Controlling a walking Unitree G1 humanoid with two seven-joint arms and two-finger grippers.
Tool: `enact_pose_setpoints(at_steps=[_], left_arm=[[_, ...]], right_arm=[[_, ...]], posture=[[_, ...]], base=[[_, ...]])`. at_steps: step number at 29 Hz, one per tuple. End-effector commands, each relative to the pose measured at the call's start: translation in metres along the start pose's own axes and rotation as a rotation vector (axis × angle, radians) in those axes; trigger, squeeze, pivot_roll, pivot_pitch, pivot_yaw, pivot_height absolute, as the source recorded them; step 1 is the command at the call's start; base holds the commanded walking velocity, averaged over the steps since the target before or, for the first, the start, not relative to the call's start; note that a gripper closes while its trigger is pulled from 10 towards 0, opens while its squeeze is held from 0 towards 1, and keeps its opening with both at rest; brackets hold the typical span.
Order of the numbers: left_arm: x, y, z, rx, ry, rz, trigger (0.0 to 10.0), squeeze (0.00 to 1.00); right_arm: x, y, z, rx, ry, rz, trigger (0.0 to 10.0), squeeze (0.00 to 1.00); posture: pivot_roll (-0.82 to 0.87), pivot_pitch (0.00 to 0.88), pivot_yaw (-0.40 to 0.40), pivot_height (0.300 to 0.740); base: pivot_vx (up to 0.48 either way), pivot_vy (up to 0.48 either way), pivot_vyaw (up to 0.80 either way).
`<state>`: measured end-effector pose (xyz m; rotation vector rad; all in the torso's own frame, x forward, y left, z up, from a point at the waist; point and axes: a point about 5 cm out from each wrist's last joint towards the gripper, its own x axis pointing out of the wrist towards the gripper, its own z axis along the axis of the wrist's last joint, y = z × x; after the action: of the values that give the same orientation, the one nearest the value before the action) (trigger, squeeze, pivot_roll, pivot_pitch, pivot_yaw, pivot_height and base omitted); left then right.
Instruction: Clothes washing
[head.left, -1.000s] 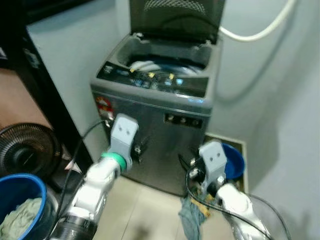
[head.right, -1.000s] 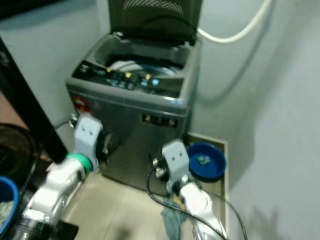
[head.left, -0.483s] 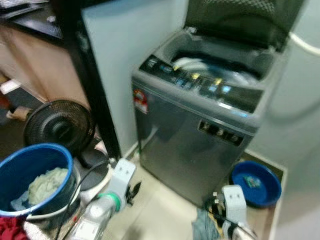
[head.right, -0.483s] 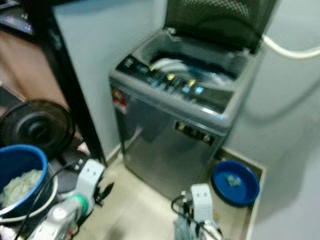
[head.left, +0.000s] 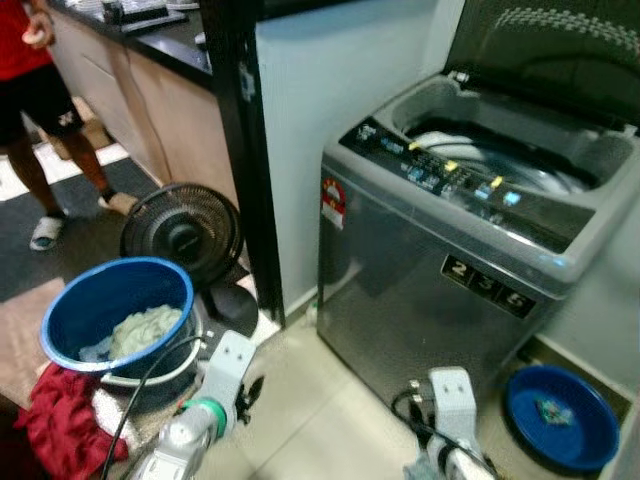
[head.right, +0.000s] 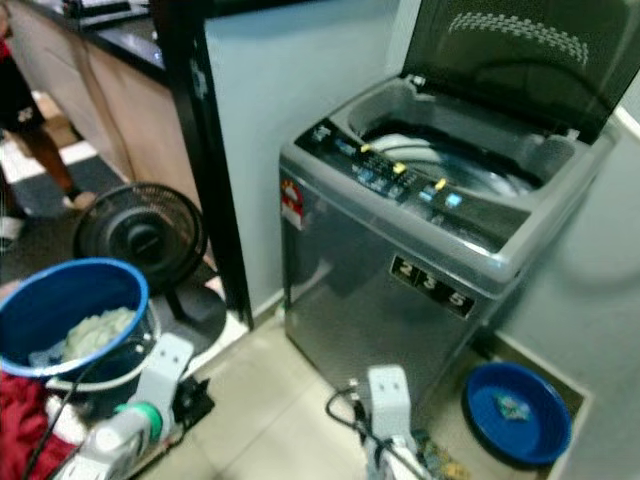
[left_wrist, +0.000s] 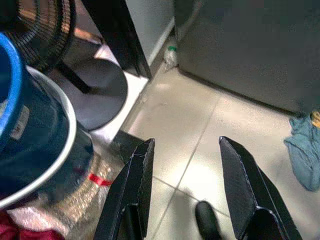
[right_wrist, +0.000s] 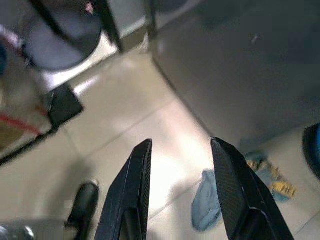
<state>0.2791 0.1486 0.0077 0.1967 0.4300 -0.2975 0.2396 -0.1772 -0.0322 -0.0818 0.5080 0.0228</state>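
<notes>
The grey top-loading washing machine (head.left: 470, 270) stands with its lid (head.left: 560, 50) raised and the drum open. A blue bucket (head.left: 70, 305) to its left holds a pale green cloth (head.left: 140, 328). Beside the bucket lies a red garment (head.left: 55, 425). A blue-grey cloth (right_wrist: 206, 200) lies on the tiles in front of the machine. My left gripper (left_wrist: 186, 142) hangs open over the bare tiles near the bucket. My right gripper (right_wrist: 181, 142) is open above the floor, with the blue-grey cloth just ahead of it. Both hold nothing.
A black floor fan (head.left: 183, 233) stands between the bucket and a black post (head.left: 245, 150). A blue basin (head.left: 560, 415) sits on the floor right of the machine. A person (head.left: 35, 110) stands at the far left by a counter (head.left: 150, 90). The black end of a metal leg is on the tiles.
The camera has swung left, bringing the bucket, fan and person into view. Both arms have dropped lower in the picture.
</notes>
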Motion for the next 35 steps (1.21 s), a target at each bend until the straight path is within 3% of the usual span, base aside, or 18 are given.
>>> enact_pose_setpoints(at_steps=[1,28,35], left_arm=[[0.0004,0.002,-0.0006,0.01,-0.004,0.008,10.0,0.0],[0.0043,-0.002,-0.0059,-0.001,-0.001,0.029,10.0,0.0],[0.0064,-0.0032,-0.0032,0.005,-0.021,0.044,10.0,0.0]], right_arm=[[-0.0007,0.0013,-0.0033,0.001,0.005,-0.004,10.0,0.0],[-0.0008,-0.0003,-0.0064,-0.046,0.001,0.023,10.0,0.0],[0.0014,0.0053,0.0007,-0.109,-0.039,0.058,10.0,0.0]], posture=[[0.01,0.0,0.062,0.74],[-0.01,0.0,0.032,0.74],[-0.01,0.0,0.03,0.74]], base=[[0.0,0.0,0.77],[0.0,0.0,0.77],[0.352,0.0,0.11]])
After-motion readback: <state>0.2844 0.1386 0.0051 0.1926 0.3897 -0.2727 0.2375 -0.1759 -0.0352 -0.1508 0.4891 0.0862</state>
